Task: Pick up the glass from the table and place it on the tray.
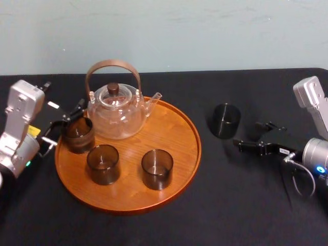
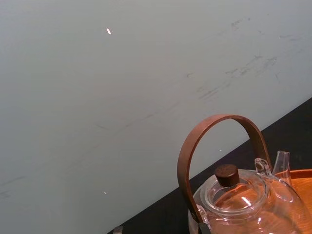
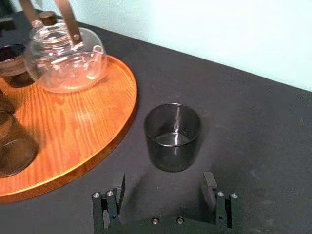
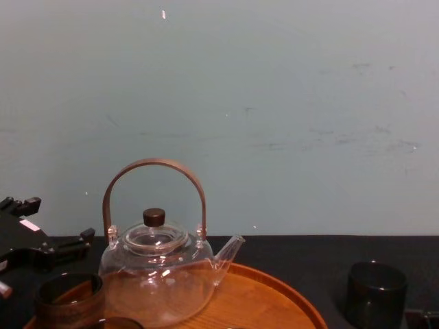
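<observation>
On the black table (image 1: pixel 230 205) the glass (image 1: pixel 226 121) stands right of centre, off the tray (image 1: pixel 171 128), so you're approaching: ease the wide-open right gripper (image 1: pixel 249 135) around it, while the left gripper (image 1: pixel 64 125), likewise spread, idles at the tray's left rim.

- The black 2-fingered left gripper (image 1: pixel 64 124), on its silver-grey arm (image 1: pixel 20 123), is reaching in from the robot's left, its jaws standing apart.
- The black 2-fingered right gripper (image 1: pixel 250 135) is pointing inward from the right, its fingers (image 3: pixel 108 204) spreading wide.
</observation>
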Available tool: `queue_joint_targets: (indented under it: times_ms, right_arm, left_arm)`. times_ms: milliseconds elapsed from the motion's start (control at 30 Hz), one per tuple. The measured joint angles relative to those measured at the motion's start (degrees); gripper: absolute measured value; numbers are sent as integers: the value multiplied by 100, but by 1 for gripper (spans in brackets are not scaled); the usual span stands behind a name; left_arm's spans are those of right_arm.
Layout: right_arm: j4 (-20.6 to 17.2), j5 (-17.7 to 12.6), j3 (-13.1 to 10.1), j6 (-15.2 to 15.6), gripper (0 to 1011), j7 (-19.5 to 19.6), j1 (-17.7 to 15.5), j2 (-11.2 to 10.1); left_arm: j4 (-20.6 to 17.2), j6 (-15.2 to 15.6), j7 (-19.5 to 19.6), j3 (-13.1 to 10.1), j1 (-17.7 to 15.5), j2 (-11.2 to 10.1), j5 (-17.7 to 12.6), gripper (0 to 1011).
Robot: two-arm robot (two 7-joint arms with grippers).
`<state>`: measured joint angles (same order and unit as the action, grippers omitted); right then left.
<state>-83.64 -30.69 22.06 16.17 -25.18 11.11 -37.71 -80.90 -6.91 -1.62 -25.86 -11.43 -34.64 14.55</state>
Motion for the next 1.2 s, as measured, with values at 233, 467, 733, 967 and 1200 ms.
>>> queue_joint_targets:
  times_ms: [233, 467, 733, 967, 1200]
  right_arm:
    - [262, 88, 15, 119, 1002, 6, 207, 143]
    - [525, 254, 107, 149, 1002, 0, 443, 309]
    - [846, 531, 237, 140, 1002, -16, 726, 528]
    - [1106, 732, 328, 135, 1002, -84, 942, 722]
    - [1284, 866, 384, 121, 1002, -158, 1092, 870]
  left_arm:
    - [0, 0, 0, 0, 0, 0, 0, 1001]
    - [0, 0, 0, 0, 0, 0, 0, 1001]
    - [0, 0, 0, 0, 0, 0, 0, 1001]
    - [0, 0, 0, 0, 0, 0, 0, 1001]
    - [0, 0, 0, 0, 0, 0, 0, 1001]
